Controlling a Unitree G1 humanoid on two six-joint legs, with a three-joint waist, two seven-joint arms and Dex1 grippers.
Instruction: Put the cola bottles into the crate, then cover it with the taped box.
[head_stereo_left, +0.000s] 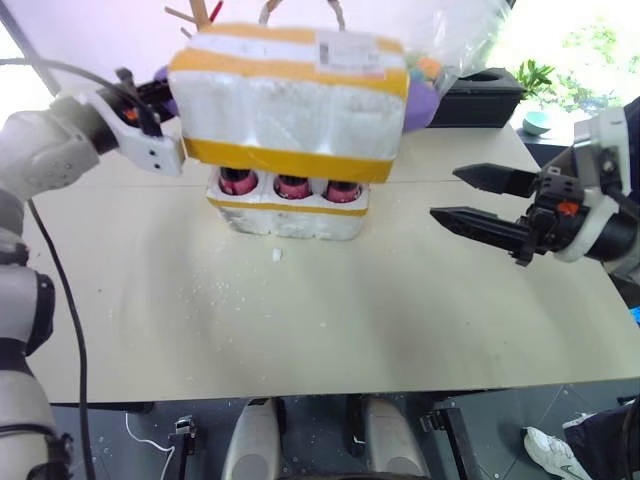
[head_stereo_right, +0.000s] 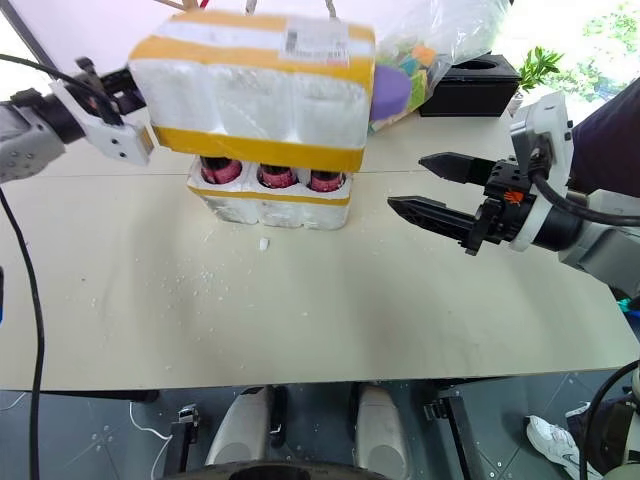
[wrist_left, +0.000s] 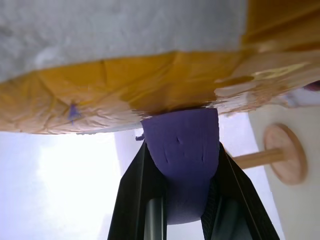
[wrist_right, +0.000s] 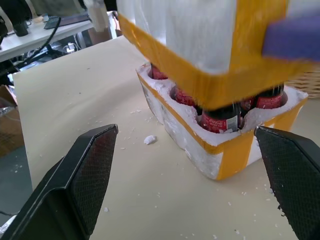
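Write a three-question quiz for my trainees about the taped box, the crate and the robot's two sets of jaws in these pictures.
1. True or false: the taped box already sits fully down on the crate.
2. Which gripper holds the taped box: A left, B right, C both?
3. Fill in: the cola bottles stand in the ____.

Key: 1 false, it hangs just above, with the bottle labels showing in the gap. 2 A; the right gripper's jaws stand open, apart from the box. 3 crate.
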